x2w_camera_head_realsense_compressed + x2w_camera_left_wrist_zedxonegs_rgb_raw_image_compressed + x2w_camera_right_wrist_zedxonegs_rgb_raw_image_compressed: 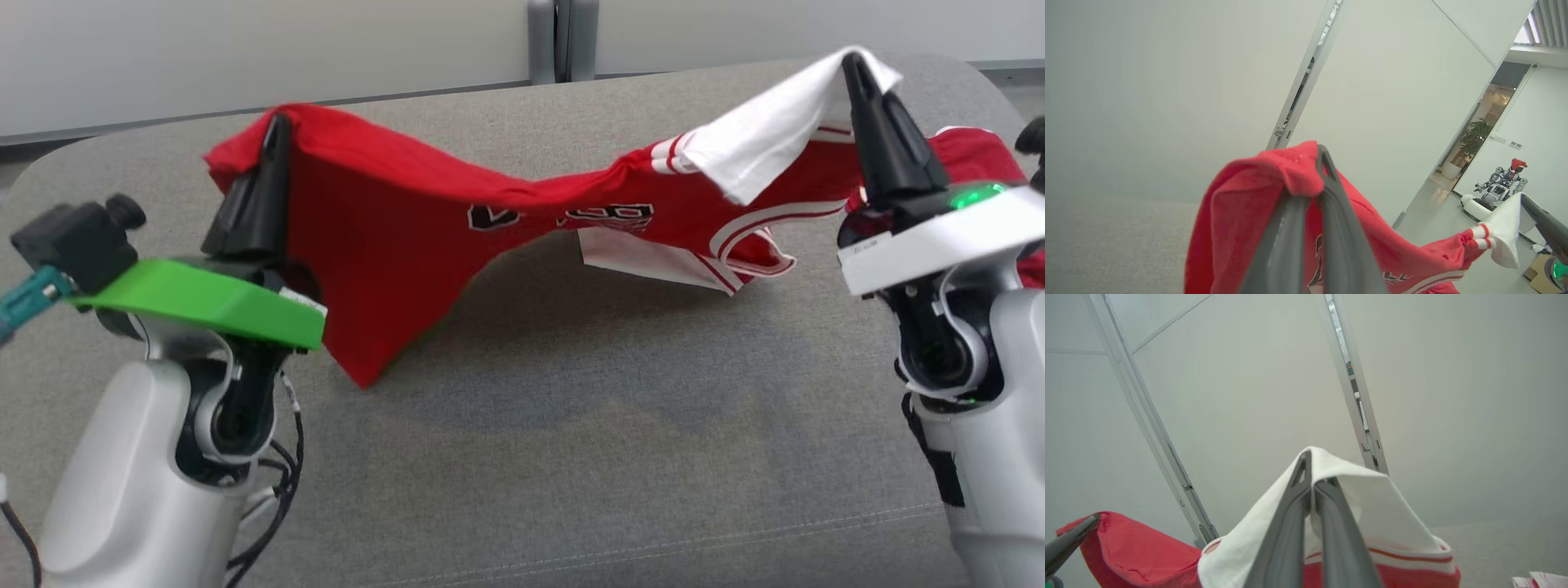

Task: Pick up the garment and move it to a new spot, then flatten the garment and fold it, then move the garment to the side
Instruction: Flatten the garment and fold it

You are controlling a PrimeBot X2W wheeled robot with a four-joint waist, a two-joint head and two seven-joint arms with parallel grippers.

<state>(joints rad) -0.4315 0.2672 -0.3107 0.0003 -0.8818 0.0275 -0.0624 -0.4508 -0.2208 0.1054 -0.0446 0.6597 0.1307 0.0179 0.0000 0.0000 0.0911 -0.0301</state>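
Closest to me are the two pale forearms, the left forearm [122, 474] under a green plate [204, 298] and the right forearm [996, 425] under a white collar with a green light [976, 196].

Beyond them both pincers point up and away. The left pincer [277, 126] [1323, 153] is clamped on a red corner of the garment [392, 212] [1237, 212] [1135, 547], with cloth bunched over its tips. The right pincer [851, 61] [1310, 457] is pinched on a white fold [759, 139] [1372, 498] of the same garment, which drapes over its fingers.

The garment hangs between the two, raised above the grey tabletop [571, 457], sagging in the middle where dark lettering [563, 216] shows. A red point [363, 376] dangles low on the left; I cannot tell whether it touches the tabletop. White-trimmed edges [653, 257] droop low on the right.

Farther back is a pale wall [245, 49] with a grey post [563, 37]. Through a doorway in the left wrist view I see a plant [1474, 136] and another robot [1502, 185].
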